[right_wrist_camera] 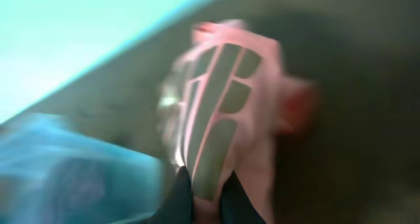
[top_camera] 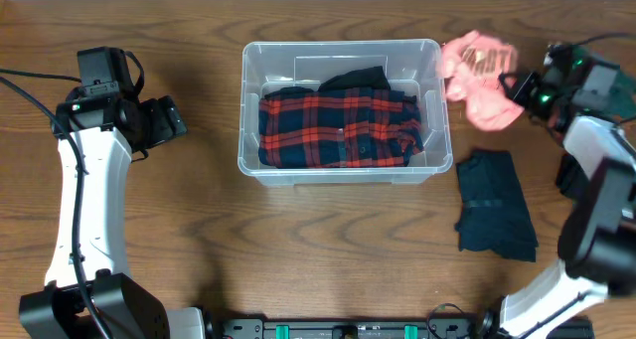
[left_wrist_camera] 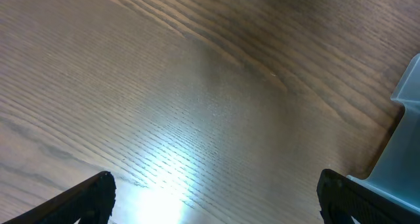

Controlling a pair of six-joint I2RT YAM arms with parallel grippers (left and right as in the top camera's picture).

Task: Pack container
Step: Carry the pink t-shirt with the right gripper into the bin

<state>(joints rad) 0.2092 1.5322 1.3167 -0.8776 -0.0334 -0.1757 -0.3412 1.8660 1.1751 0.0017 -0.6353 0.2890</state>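
Note:
The clear container [top_camera: 341,170] stands mid-table and holds a red-and-black plaid shirt [top_camera: 338,125] with a dark garment [top_camera: 355,79] behind it. My right gripper [top_camera: 512,88] is shut on a pink garment [top_camera: 479,76] with grey lettering and holds it in the air just right of the container's rim. The right wrist view shows the pink garment [right_wrist_camera: 226,112] pinched between the fingers [right_wrist_camera: 209,201], blurred. My left gripper [top_camera: 169,120] is open and empty left of the container; its fingers [left_wrist_camera: 213,198] spread wide over bare wood, with the container's corner [left_wrist_camera: 403,152] at the right edge.
A dark teal garment [top_camera: 494,205] lies folded flat on the table to the right of the container, in front of the right arm. The table is brown wood grain.

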